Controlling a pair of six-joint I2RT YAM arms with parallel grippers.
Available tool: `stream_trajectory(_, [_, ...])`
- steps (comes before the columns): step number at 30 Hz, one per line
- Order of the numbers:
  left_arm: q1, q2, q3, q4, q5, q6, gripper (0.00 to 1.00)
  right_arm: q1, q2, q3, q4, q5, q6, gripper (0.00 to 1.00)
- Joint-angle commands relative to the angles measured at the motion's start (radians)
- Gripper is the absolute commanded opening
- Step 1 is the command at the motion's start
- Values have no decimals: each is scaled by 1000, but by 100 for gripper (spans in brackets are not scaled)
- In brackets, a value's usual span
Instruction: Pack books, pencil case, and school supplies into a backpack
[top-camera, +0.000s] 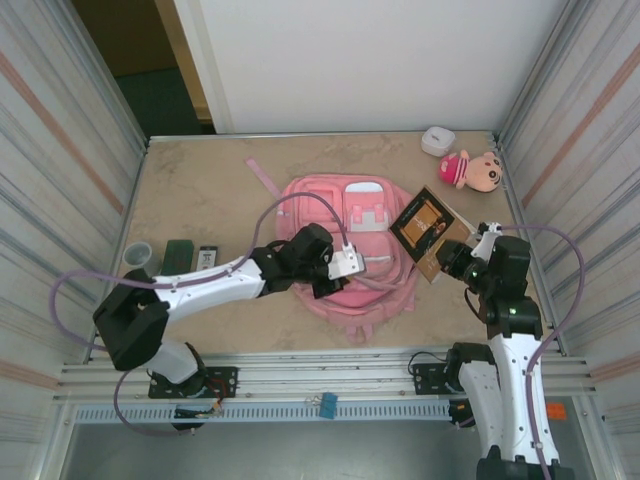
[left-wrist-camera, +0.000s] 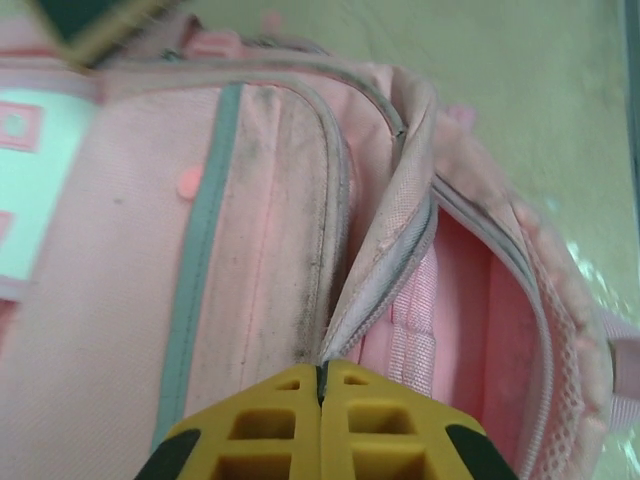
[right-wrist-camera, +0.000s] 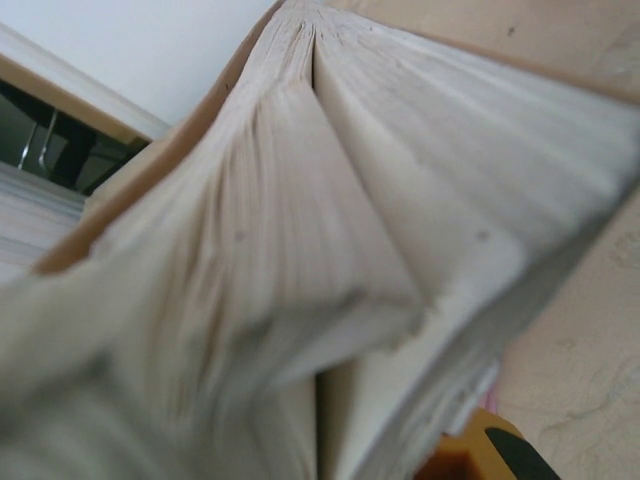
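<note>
Your left tool (left-wrist-camera: 322, 392) is pressed together on the zipper flap (left-wrist-camera: 392, 245) of the backpack (top-camera: 312, 200), which lies mid-bench (top-camera: 200, 200) with its opening (left-wrist-camera: 470, 300) gaping right beside that pinch. Your right tool (top-camera: 462, 262) is pinching the book (top-camera: 425, 228) at the pack's right edge. So that's the nearer arm, and I'd say the book has to travel left into that gap.

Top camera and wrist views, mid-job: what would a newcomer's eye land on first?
The big pink backpack in the middle of the table, with the left claw shut on the edge of its unzipped flap. Next, the dark book with its orange picture, gripped by the right claw at the backpack's right side, pages fanning open. A small pink-hatted doll lies at the far right corner.
</note>
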Motion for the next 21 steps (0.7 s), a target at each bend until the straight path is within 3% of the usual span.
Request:
stream_trajectory(1, [12, -38, 54, 106, -111, -115, 0, -23, -32, 74, 30, 49, 61, 0])
stream_trajectory(7, [68, -6, 170, 138, -132, -226, 0, -26, -23, 283, -234, 100, 45, 0])
stream_trajectory(12, [77, 34, 282, 137, -186, -251, 0, -26, -25, 374, -443, 2, 59, 0])
stream_trajectory(21, [90, 75, 388, 150, -193, -312, 0, -26, -27, 360, -570, -216, 159, 0])
